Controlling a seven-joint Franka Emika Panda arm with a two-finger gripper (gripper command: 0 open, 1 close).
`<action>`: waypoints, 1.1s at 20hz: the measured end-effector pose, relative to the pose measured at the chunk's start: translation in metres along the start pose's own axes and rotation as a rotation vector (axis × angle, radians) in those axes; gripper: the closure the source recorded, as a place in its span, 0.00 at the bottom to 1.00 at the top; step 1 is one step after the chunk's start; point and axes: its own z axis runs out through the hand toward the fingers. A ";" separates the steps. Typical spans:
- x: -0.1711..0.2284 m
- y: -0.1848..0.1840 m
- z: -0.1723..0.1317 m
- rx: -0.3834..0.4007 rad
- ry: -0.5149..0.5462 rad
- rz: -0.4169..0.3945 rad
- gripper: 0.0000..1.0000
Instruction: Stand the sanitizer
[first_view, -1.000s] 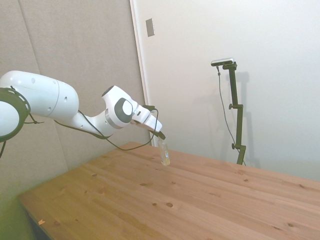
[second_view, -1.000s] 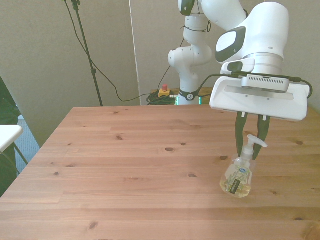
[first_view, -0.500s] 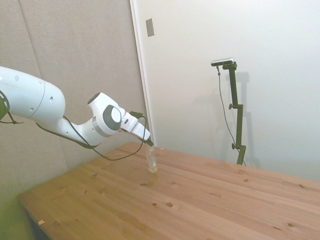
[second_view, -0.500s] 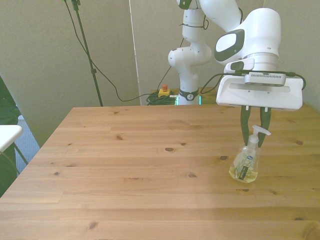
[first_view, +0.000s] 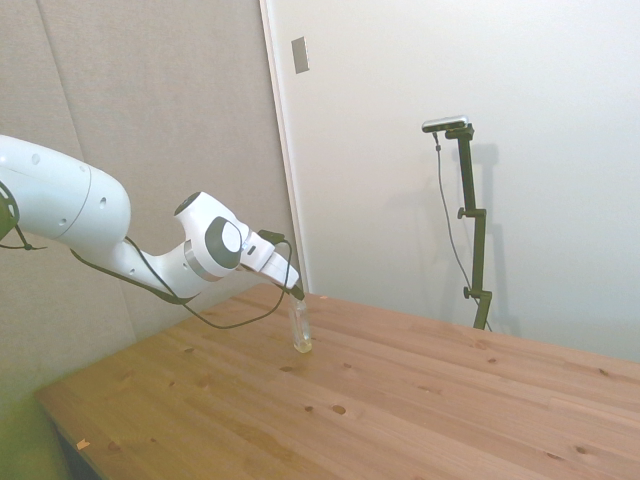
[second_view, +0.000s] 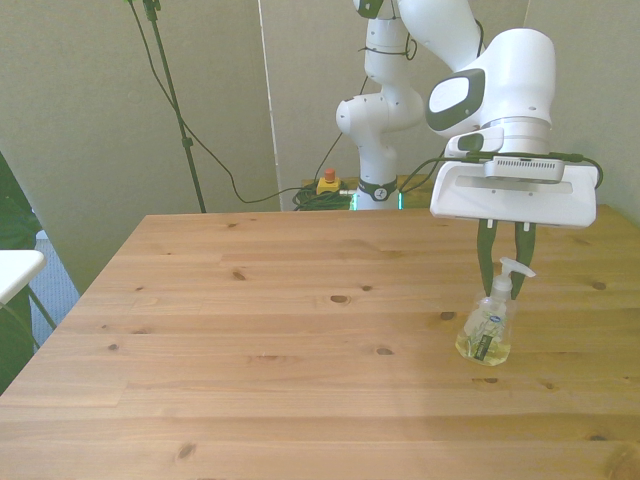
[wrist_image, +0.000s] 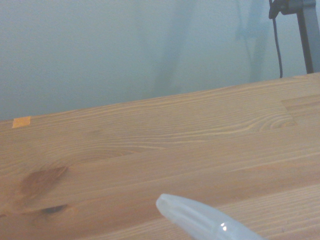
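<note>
The sanitizer (second_view: 485, 336), a small clear bottle of pale yellow liquid with a whitish pump top, stands upright with its base on the wooden table (second_view: 250, 380), near the front view's right side. My gripper (second_view: 502, 290) reaches down from above and is shut on the bottle's neck, one dark finger on each side of the pump. In the side view the sanitizer (first_view: 301, 337) stands below the gripper (first_view: 298, 302) toward the table's far edge. The wrist view shows only the blurred whitish pump nozzle (wrist_image: 200, 218) over the table boards (wrist_image: 150, 140).
Behind the table's far edge a red and yellow stop button (second_view: 327, 183) lies among cables on a wooden surface by the robot's base. A white object (second_view: 15, 270) pokes in at the front view's left edge. The table's right edge (second_view: 625, 230) is close to the bottle.
The sanitizer hung tilted above the table in the gripper. It has since been lowered, moved back toward the robot's base, and turned upright onto the wood.
</note>
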 end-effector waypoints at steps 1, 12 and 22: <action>0.000 0.000 0.000 0.000 0.000 0.000 0.00; -0.002 0.005 -0.002 -0.005 -0.005 -0.001 0.00; -0.008 0.005 -0.015 -0.079 -0.154 -0.010 0.00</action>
